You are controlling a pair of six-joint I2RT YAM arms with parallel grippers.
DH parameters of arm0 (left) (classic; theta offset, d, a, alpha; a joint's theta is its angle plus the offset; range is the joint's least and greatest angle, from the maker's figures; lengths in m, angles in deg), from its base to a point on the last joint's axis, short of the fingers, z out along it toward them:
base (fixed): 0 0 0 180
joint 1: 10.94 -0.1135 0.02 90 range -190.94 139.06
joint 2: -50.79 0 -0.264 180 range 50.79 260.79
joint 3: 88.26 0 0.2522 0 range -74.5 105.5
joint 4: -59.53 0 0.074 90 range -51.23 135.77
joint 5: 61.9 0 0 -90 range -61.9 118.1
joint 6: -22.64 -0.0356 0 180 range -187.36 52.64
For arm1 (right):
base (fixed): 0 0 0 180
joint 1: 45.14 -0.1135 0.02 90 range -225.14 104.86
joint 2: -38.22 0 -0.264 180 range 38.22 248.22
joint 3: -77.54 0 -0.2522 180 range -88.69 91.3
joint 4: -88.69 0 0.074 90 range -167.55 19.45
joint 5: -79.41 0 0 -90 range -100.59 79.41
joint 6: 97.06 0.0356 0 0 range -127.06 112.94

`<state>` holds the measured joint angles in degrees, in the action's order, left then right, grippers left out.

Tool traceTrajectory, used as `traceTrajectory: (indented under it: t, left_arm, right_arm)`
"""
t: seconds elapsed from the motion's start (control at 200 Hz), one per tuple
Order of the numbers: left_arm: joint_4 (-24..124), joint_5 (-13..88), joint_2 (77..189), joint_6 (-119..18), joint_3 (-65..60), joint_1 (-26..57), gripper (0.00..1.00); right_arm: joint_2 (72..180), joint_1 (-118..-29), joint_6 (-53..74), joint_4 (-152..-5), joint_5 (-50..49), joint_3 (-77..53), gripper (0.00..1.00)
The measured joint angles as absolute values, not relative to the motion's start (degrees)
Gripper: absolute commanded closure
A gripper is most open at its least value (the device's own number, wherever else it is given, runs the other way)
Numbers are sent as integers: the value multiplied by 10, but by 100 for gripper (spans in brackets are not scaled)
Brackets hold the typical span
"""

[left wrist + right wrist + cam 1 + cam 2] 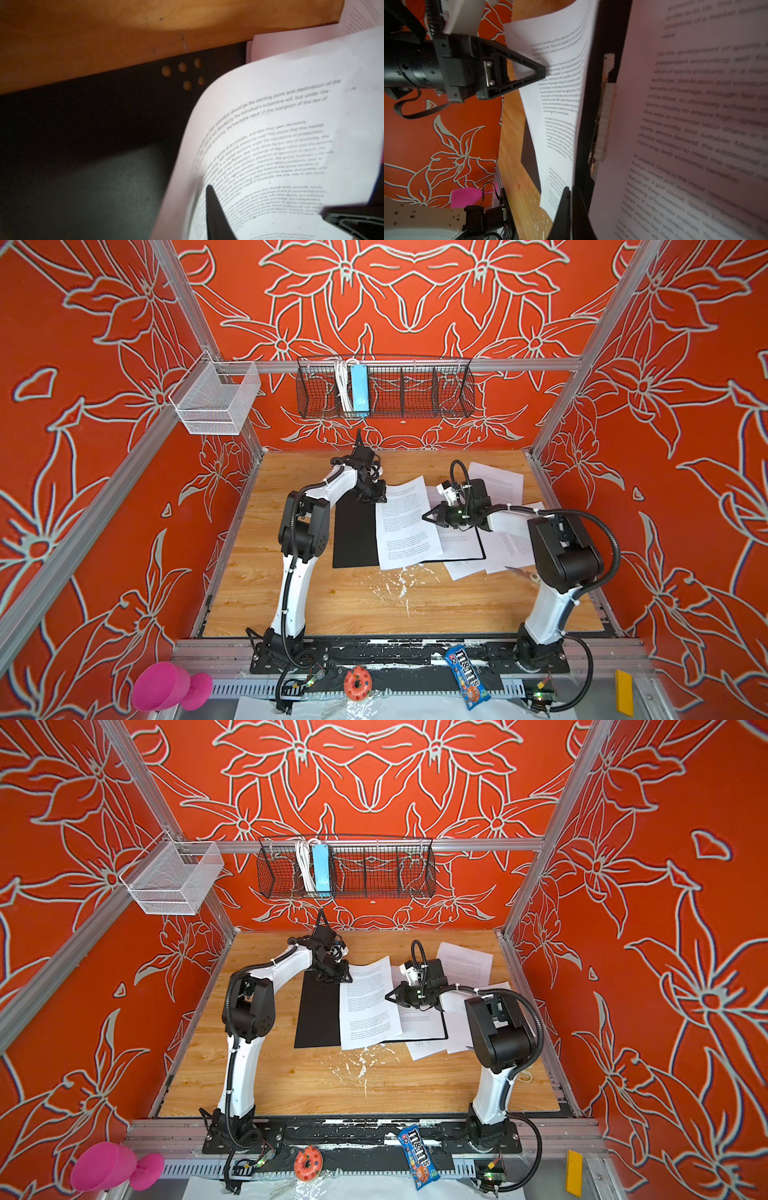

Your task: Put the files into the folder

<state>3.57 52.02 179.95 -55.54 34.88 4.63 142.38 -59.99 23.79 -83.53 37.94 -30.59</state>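
Several files (498, 485) lie spread over the right half of the table (332, 605), some overlapping the open folder (355, 535), one further back. The folder lies flat, black inside facing up, its left half bare, with a cluster of small holes (182, 72) near its far corner. The top sheet (405, 522) lies across the folder's middle. It is bowed upward, with both side edges lifted.

The right gripper (426, 517) is pressed together on that sheet's right edge, and the right wrist view shows the paper running down into its tip. The right arm (561, 547) climbs from its base at the near edge to a high elbow. Its forearm then reaches left over the loose sheets, nearly level, with the gripper pointing left.

The left gripper (376, 498) sits at the sheet's far left corner. In the left wrist view its fingers (214, 209) stand apart over the printed page. Whether they grip the paper I cannot tell. The left arm (299, 531) stands upright from its base and bends at the elbow. It stretches away towards the folder's far end, wrist tipped down.
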Motion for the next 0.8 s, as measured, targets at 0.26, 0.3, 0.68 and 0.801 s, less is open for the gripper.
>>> traceTrajectory:
  t: [0.26,0.3,0.68,0.801]
  left_arm:
    - [57,527,1685,-532,315,45,55]
    - [61,527,1661,-530,305,45,49]
    - [70,537,1472,-525,211,45,2]
    - [66,542,1411,-530,165,45,2]
  right_arm:
    - [1369,-599,234,-807,379,-319,100]
    - [1358,-598,234,-800,379,-324,100]
    - [1254,-598,235,-732,338,-352,100]
    - [1228,-598,235,-715,321,-368,100]
